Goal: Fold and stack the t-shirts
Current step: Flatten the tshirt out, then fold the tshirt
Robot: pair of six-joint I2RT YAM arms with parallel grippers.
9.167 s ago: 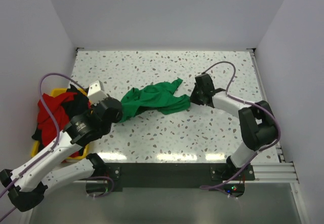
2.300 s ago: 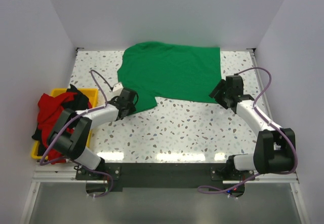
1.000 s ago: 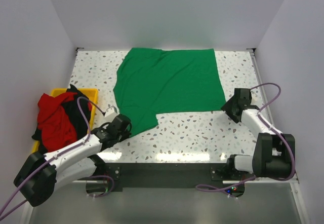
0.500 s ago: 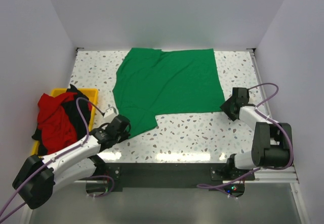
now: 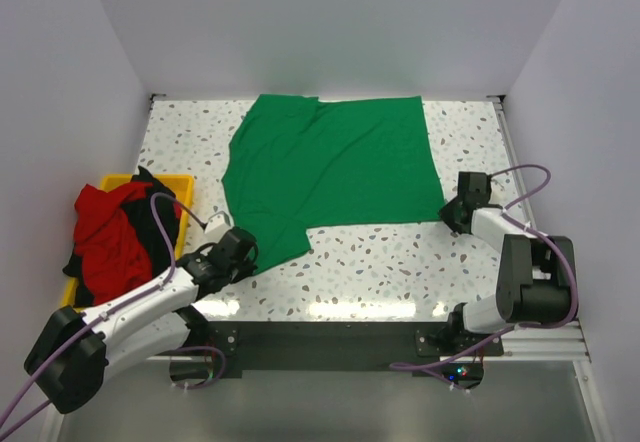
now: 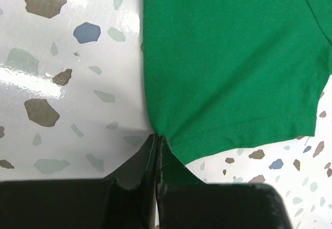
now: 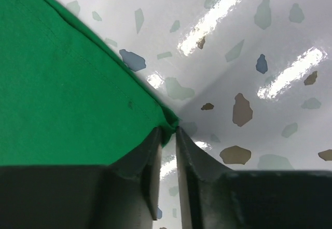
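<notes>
The green shirt lies spread flat on the far half of the surface. The red and black shirts are heaped in the bin at the left.

Our left hand is pressed together on the shirt's near-left corner, with the cloth pinched right at the tips. Our right hand sits at the near-right corner. Its jaws stand a narrow slit apart with the tip of the corner between them, and we cannot tell whether they bite yet.

We judge this to be still the spreading of the shirt, taking the near edge in both hands.

- **Grip:** Both bites are shallow. Before any lift we should make sure the right one takes in more than the hem's point, or that corner may slip out.
- **Lift:** We should raise both hands together and level, keeping the edge between them lightly taut so it does not sag or twist.
- **Pull:** We draw the edge towards the near side, low enough that the rest stays flat and does not drag along.
</notes>
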